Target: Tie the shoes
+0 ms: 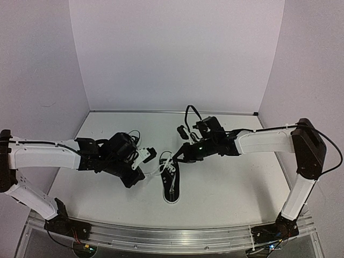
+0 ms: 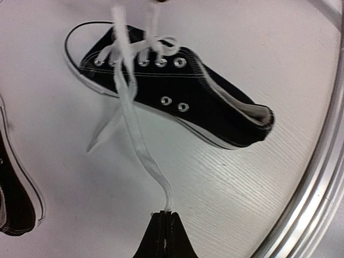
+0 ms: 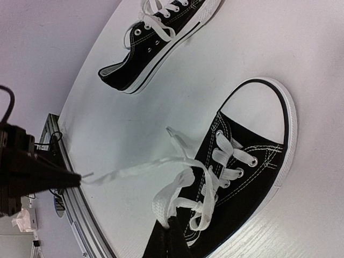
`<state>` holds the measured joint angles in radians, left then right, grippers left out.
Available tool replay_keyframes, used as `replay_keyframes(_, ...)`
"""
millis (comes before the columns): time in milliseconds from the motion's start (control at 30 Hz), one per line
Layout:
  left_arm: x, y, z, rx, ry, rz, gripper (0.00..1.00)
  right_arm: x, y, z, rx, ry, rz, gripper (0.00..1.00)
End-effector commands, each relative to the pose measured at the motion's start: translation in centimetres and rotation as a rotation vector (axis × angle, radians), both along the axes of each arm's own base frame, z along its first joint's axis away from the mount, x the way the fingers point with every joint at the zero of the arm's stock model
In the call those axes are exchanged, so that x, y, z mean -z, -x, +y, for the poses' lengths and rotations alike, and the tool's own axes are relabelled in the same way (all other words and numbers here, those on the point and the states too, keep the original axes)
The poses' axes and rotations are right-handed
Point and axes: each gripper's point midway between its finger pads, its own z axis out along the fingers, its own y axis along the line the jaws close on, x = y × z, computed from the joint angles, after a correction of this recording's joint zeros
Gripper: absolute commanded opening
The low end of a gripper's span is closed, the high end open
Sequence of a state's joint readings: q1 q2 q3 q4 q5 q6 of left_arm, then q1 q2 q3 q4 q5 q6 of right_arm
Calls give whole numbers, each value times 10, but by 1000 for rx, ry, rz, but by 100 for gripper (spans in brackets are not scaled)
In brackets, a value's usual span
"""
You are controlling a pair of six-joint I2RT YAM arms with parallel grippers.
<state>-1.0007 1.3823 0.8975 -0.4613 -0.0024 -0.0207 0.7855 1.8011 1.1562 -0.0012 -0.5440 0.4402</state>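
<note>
One black canvas shoe [image 1: 172, 185] with a white toe cap lies at the table's middle, its white laces [image 1: 163, 165] loose. My left gripper [image 2: 165, 215] is shut on the end of one lace [image 2: 134, 129], which runs slack up to the shoe [image 2: 177, 97]. My right gripper [image 3: 174, 223] is shut on a loop of lace [image 3: 166, 201] just above the tongue of the same shoe [image 3: 247, 177]. The second shoe [image 3: 156, 43] stands on its sole farther off. It shows only in part at the left edge of the left wrist view [image 2: 13, 199], and the left arm hides it from above.
An aluminium rail [image 1: 161, 236] runs along the table's near edge, close to the left gripper [image 1: 143, 175]. White walls close the back and sides. The small black piece [image 1: 181, 130] behind the right gripper [image 1: 175, 159] is part of the right arm.
</note>
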Motion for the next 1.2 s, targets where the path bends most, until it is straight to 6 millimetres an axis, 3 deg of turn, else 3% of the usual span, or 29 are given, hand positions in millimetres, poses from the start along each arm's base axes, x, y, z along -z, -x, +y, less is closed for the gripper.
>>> replay_keyframes(0, -22, 32, -36, 146, 145, -31, 0, -14, -12, 9, -15, -29, -45, 0)
replay_keyframes(333, -41, 48, -116, 396, 295, -78, 0, -20, -15, 4, -31, -40, -61, 0)
replay_keyframes(600, -30, 34, -179, 549, 333, -175, 0, -23, -16, 4, -68, -55, -74, 0)
replay_keyframes(700, -18, 23, -191, 559, 309, -226, 7, -25, -15, 4, -78, -60, -78, 0)
replay_keyframes(767, -13, 16, -194, 545, 291, -247, 16, -26, -15, 5, -86, -64, -80, 0)
replay_keyframes(833, -15, 10, -195, 526, 285, -263, 32, -26, -14, 5, -92, -66, -79, 0)
replay_keyframes(933, -28, 10, -187, 506, 300, -268, 45, -26, -12, 6, -102, -70, -76, 0)
replay_keyframes(1067, -57, 9, -162, 438, 372, -286, 55, -24, -10, 8, -113, -76, -62, 0)
replay_keyframes(1167, -76, -2, -131, 333, 420, -307, 56, -25, -7, 13, -127, -84, -54, 0)
